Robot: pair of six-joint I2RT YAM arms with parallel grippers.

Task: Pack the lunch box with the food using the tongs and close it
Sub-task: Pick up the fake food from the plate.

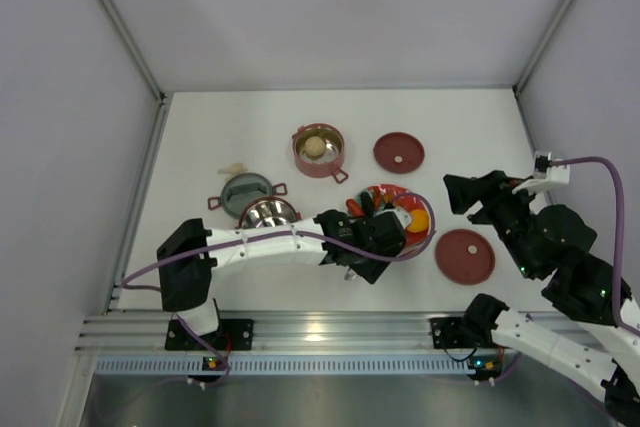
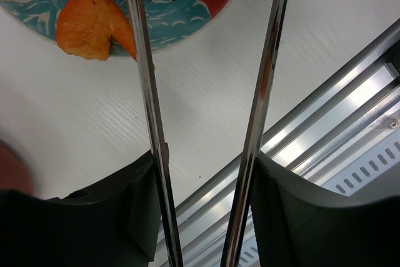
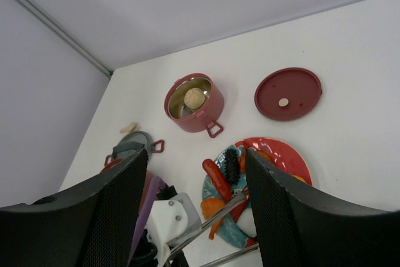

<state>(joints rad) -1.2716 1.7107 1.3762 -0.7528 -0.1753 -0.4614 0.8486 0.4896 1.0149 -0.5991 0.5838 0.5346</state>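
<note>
On the white counter (image 1: pixel 200 147), the step in hand looks like picking another piece of food off the red plate (image 1: pixel 395 190) at centre frame in the top view. The left arm (image 1: pixel 260 242) stretches low from lower left across to that plate. The right arm (image 1: pixel 560 257) sits folded at right, its right gripper (image 1: pixel 462 192) released and holding nothing. One lunch box pot (image 1: pixel 318 150) stands at upper centre with a pale lump inside, and the second pot (image 1: pixel 268 212) sits left of centre against the left arm, showing its steel inside. The upper lid (image 1: pixel 399 152) and lower lid (image 1: pixel 465 255) lie flat right of centre. The left gripper (image 2: pixel 203 179) grasps the tongs (image 2: pixel 147 92), whose arms stand spread, one crossing the plate rim beside the orange piece (image 2: pixel 87 23). The tips leave the wrist view's top edge. Next, I judge, the tips must straddle one piece before the gripper squeezes.
</note>
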